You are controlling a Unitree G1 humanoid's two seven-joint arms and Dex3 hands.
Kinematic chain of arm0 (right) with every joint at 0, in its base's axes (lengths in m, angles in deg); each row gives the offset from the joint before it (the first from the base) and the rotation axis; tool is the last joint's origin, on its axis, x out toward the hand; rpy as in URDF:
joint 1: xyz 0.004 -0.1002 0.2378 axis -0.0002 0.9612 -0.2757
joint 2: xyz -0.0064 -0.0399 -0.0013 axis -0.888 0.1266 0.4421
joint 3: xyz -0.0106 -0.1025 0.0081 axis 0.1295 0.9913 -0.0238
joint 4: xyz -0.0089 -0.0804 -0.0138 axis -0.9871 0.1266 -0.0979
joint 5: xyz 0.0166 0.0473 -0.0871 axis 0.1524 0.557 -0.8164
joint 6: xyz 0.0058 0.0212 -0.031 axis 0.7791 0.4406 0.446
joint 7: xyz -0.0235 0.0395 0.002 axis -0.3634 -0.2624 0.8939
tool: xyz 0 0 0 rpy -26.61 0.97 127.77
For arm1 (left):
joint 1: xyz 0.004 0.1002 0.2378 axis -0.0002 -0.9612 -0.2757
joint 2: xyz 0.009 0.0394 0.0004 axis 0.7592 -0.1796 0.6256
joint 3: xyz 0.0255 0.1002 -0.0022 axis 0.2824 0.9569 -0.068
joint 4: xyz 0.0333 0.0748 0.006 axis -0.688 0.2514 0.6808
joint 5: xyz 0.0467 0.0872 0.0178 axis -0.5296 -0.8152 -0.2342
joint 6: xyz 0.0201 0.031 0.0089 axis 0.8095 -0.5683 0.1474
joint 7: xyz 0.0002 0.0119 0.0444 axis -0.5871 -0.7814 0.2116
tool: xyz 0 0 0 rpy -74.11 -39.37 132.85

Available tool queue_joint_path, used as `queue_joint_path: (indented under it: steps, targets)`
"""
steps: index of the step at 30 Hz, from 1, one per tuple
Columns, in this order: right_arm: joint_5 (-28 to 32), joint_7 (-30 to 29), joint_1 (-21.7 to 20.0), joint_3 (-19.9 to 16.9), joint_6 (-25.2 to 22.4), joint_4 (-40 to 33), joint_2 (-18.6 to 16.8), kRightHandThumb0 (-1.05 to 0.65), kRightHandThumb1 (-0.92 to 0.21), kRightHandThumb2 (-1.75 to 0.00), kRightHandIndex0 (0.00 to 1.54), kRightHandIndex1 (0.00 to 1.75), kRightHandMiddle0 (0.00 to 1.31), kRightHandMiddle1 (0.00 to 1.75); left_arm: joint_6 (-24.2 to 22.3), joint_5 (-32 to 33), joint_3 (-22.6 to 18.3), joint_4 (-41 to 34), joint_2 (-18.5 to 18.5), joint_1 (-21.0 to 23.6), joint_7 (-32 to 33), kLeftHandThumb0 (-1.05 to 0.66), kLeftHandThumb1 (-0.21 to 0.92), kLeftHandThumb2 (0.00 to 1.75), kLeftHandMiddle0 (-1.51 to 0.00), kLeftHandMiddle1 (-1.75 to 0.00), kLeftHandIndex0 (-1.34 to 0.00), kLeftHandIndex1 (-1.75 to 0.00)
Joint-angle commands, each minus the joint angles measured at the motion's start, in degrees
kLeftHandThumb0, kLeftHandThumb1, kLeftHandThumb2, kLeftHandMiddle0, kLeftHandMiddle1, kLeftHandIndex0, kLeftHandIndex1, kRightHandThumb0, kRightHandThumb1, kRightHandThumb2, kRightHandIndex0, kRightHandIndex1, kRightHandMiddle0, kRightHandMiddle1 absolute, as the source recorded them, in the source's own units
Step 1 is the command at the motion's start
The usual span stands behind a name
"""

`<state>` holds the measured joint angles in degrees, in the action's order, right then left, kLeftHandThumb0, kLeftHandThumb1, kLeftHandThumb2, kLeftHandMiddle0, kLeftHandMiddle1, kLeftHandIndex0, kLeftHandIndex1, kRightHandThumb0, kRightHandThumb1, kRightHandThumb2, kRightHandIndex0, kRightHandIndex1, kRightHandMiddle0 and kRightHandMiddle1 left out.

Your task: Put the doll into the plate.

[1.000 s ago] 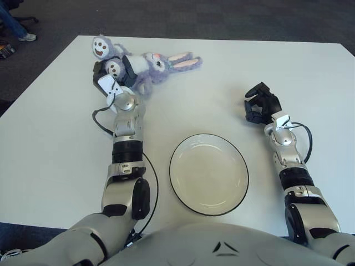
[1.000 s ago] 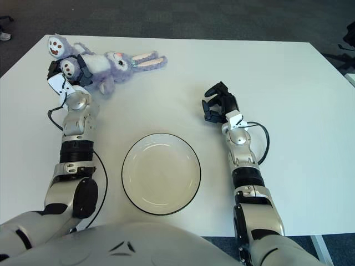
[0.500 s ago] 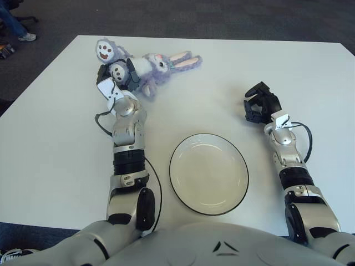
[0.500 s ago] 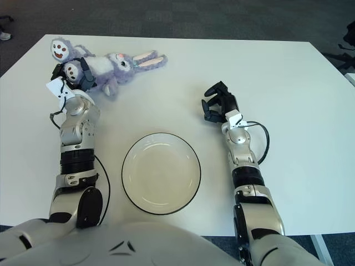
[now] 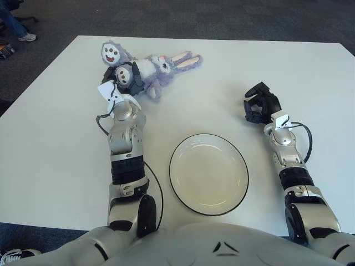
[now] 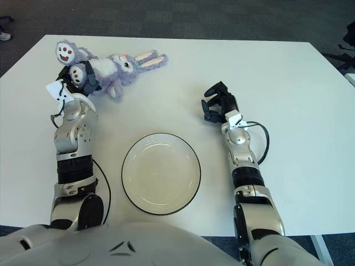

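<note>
Gripping the doll (image 5: 147, 67) at its lower body, the left hand (image 5: 123, 79) sits at the far left of the table (image 5: 50, 144), its dark fingers closed around one plush leg just beside the round foot pads. The doll is a purple rabbit lying on its side, feet to the left and long ears pointing right, well apart from the plate (image 5: 209, 173). It looks soft, light and floppy, so the ears and head will likely sag and trail when lifted; a hold on the thicker torso would carry it more evenly than one on a leg. The plate sits empty at the near centre, between the two arms. The right hand (image 5: 260, 104) hovers to the far right of the plate, fingers curled loosely, holding nothing.
</note>
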<state>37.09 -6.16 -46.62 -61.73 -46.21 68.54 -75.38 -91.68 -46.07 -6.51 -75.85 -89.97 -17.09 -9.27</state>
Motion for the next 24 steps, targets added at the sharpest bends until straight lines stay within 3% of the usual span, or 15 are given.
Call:
queue_joint_path:
  steps: [1, 19, 24]
  targets:
    - [-1.05, 0.10, 2.27, 0.71, -1.84, 2.09, -0.14, -0.01, -0.53, -1.07, 0.35, 1.75, 0.34, 1.74, -1.91, 1.13, 0.53, -2.00, -0.42, -0.98, -1.91, -0.45, 0.45, 0.79, -1.02, -1.75, -0.85, -1.22]
    - [-1.32, -0.19, 1.85, 1.10, -0.71, 3.19, 0.15, -0.01, -0.52, -1.08, 0.36, 1.75, 0.34, 1.74, -10.28, 10.68, 2.82, -10.16, 1.80, -7.49, -16.18, -0.45, 0.47, 0.78, -1.02, -1.75, -0.82, -1.25]
    - [-1.32, -0.09, 1.79, 1.33, -0.48, 3.41, 0.36, -0.01, -0.52, -1.08, 0.36, 1.75, 0.34, 1.74, -12.42, 13.36, 4.11, -11.39, 3.87, -8.76, -20.93, -0.44, 0.48, 0.78, -1.01, -1.75, -0.80, -1.27]
